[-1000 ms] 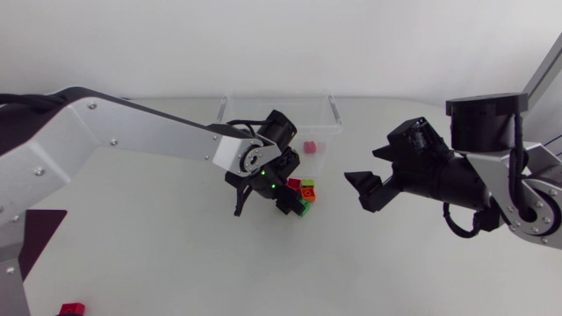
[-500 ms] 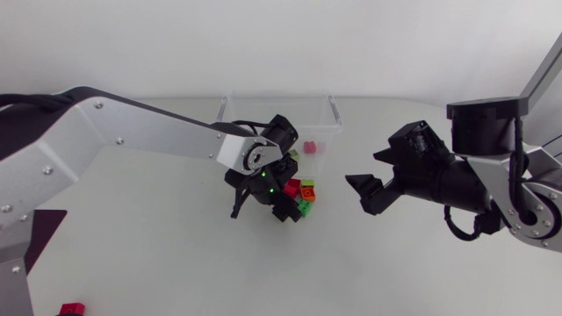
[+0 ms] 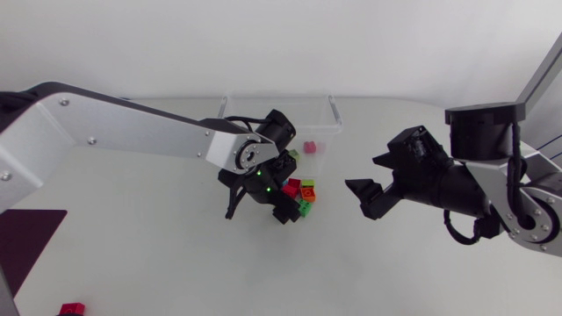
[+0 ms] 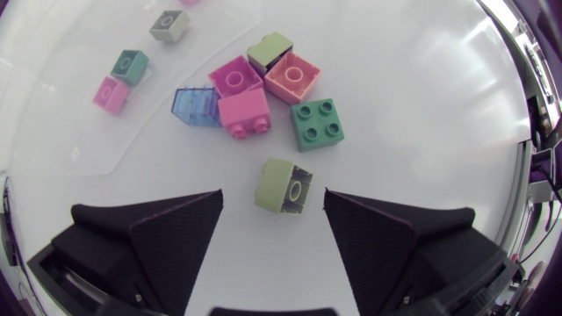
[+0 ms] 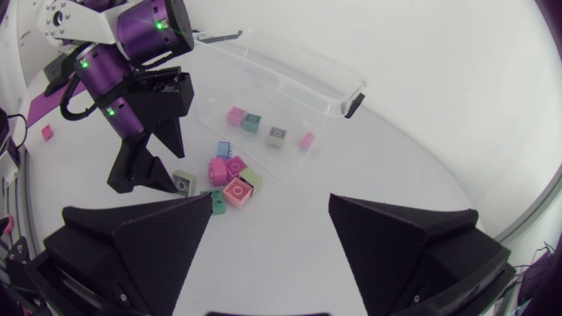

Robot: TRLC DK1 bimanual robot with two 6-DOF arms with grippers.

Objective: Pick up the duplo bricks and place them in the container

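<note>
Our left gripper [image 4: 273, 197] hangs low over the desk [image 4: 421, 105]. Its 2 matte black wedge fingers are spread on either side of a pale green brick [image 4: 284, 185]. There is a gap on each side, so the fingers are released and bracket the brick without grasping it. We judge that this loner was chosen because it sits apart from the heap [image 4: 263, 88], which leaves both fingers room to come down past it. The brick seems tipped over, with a hollow face and its round tube turned up toward the wrist camera. That leaves 2 flat walls for the fingers to close on.

The heap just ahead packs about 6 bricks edge to edge: 2 pink, 1 salmon, 1 olive, 1 green with 4 studs and 1 translucent blue. All are hard, glossy plastic with square corners and round studs.

The container [image 5: 290, 68] stands just beyond the heap, a shallow clear tub with thin walls and a rolled rim. It appears to hold 4 small bricks [image 5: 253, 122] already.

Our right gripper [image 5: 271, 206] waits well apart from the heap, above the smooth white desk. Its fingers are released and empty, probably to keep it out of the left arm's way.
</note>
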